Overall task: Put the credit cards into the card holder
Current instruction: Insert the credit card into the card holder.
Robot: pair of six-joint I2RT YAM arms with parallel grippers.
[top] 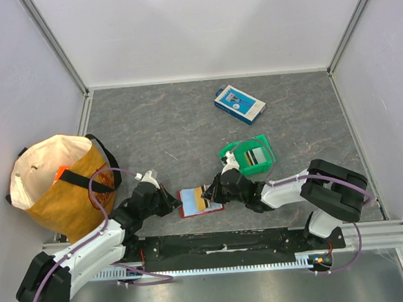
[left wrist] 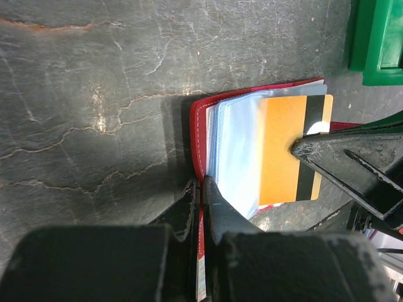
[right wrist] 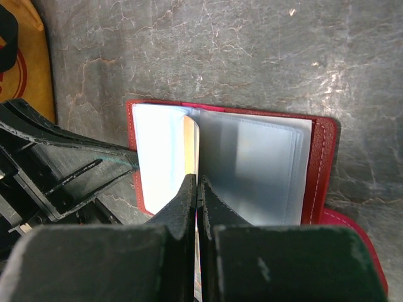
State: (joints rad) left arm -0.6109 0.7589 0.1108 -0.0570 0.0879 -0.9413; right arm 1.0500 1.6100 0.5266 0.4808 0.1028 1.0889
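Red card holder (top: 189, 206) lies open at six o'clock on the worktop (top: 158, 126), with the left jaws shut on its cover edge. The right jaws are clamped on an orange card (left wrist: 283, 151) entering the clear sleeves. Next, it likely needs pushing toward nine o'clock until it is fully seated.

Card (left wrist: 283, 151) lies on holder (left wrist: 198, 123) (bin (top: 228, 151) behind).

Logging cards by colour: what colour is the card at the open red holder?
Orange card, black stripe; clearest in the left wrist view.
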